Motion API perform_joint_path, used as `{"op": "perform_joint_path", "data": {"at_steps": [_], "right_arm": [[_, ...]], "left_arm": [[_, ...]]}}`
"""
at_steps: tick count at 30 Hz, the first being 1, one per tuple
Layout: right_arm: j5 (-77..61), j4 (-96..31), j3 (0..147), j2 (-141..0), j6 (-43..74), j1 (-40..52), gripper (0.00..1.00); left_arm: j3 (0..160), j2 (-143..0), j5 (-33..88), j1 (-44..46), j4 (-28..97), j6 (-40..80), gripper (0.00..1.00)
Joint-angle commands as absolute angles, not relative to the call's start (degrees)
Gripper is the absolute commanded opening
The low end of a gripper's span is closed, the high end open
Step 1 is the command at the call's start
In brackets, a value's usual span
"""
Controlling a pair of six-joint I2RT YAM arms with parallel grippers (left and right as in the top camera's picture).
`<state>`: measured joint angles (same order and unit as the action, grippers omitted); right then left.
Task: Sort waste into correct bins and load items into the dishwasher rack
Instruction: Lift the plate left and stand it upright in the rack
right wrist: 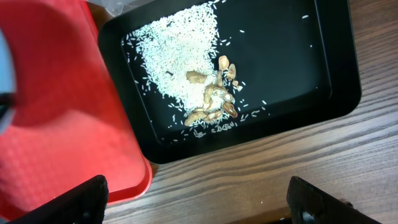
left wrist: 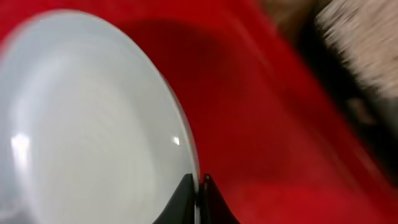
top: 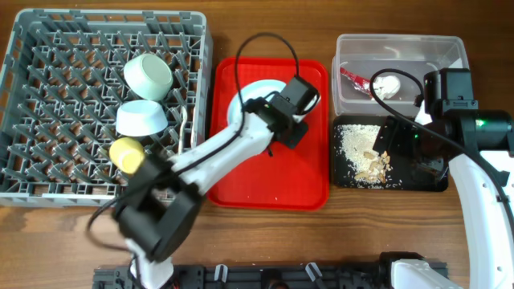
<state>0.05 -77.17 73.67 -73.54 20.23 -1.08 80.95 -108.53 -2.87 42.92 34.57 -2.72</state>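
A wooden counter (top: 361, 233) carried everything. At its left stood the grey rack (top: 48, 48), with two pale green bowls (top: 148, 74) and a yellow cup (top: 127, 153) lying among its pegs. Just beside it sat the red tray (top: 265, 181) with the white plate (left wrist: 93, 124) over its far end. The left hand (left wrist: 199, 186) was pinched narrow on the plate's rim; the plate was lifted. To the right, the clear tub (top: 450, 48) held the red wrapper (top: 353, 79) and the tissue (top: 388, 83). In front of it the black tray (right wrist: 336, 74) held the rice and peanut shells. The right hand (right wrist: 196, 205) hung above that tray's near edge, fingers spread wide, holding nothing.
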Motion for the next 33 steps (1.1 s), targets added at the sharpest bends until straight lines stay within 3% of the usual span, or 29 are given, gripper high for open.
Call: {"op": "perform_joint_path", "data": {"at_steps": [1,8,13,21,29,33], "right_arm": [[0.01,-77.23,74.76,-72.90,19.53,-1.21,0.93],[0.01,-77.30,74.76,-72.90,19.53,-1.21,0.93],[-0.01,-77.30,74.76,-72.90,19.53,-1.21,0.93],[-0.01,-77.25,74.76,-72.90,19.55,-1.21,0.93],[-0.01,-77.52,74.76,-72.90,19.57,-1.21,0.93],[-0.01,-77.62,74.76,-72.90,19.57,-1.21,0.93]], "left_arm": [[81.14,-98.80,-1.78,42.83,34.83,-2.50,0.04],[81.14,-86.63,1.78,36.10,34.96,0.73,0.04],[81.12,-82.08,17.85,21.58,35.16,5.98,0.04],[81.10,-87.81,47.16,2.92,38.33,10.15,0.04],[80.97,-96.68,47.09,-2.87,41.43,10.11,0.04],[80.97,-97.30,42.48,-3.29,41.45,10.09,0.13]]}}
